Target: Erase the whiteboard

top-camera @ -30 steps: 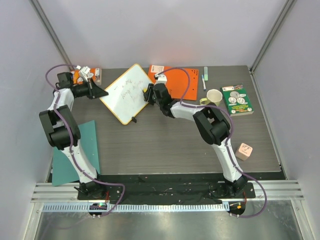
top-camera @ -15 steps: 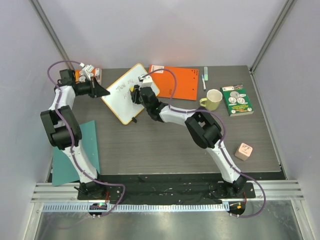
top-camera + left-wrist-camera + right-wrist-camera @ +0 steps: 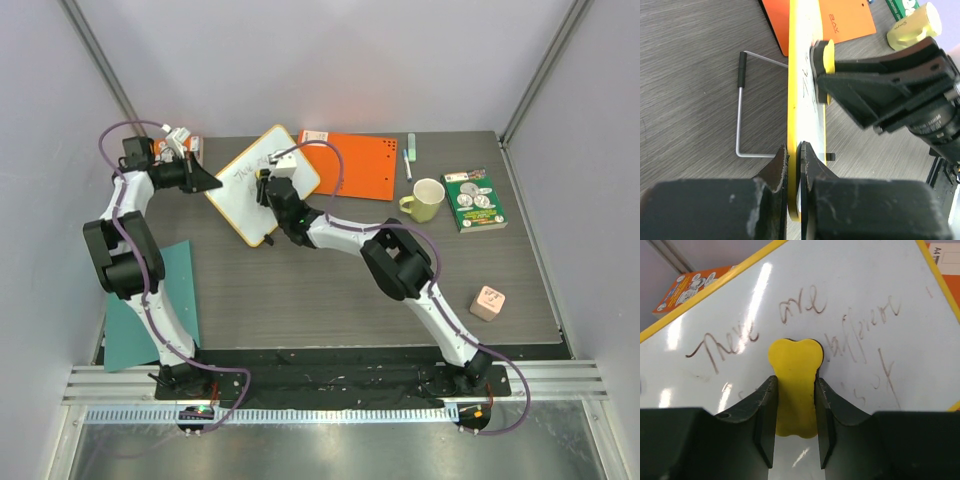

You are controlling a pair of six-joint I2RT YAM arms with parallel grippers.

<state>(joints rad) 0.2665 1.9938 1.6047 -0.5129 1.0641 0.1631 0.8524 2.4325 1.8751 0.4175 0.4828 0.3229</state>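
Grip first: left gripper (image 3: 792, 150) had its fingers drawn nearly together on the yellow rim of the whiteboard (image 3: 240, 205), at its left corner; prob. to brace it vs. the wiping push, since the board only leant on a thin wire stand (image 3: 740, 117) behind it & would likely slide or tip otherwise; right gripper (image 3: 795, 385) was clamped on a yellow eraser (image 3: 794, 360), a finger on each side, pad pressed flat to the written face; that hold let the arm scrub w/o the eraser twisting, I'd judge. Board sat at far-left part of table (image 3: 330, 280), just beside orange sheet (image 3: 360, 165); whether touching, couldn't tell; it leant back, face tilted up & toward near-right, i.e. toward the right arm; long axis ran diagonally, near-left to far-right, per top view. Handwriting (image 3: 800, 305) showed above & on both sides of eraser, so erasing looked far from done.
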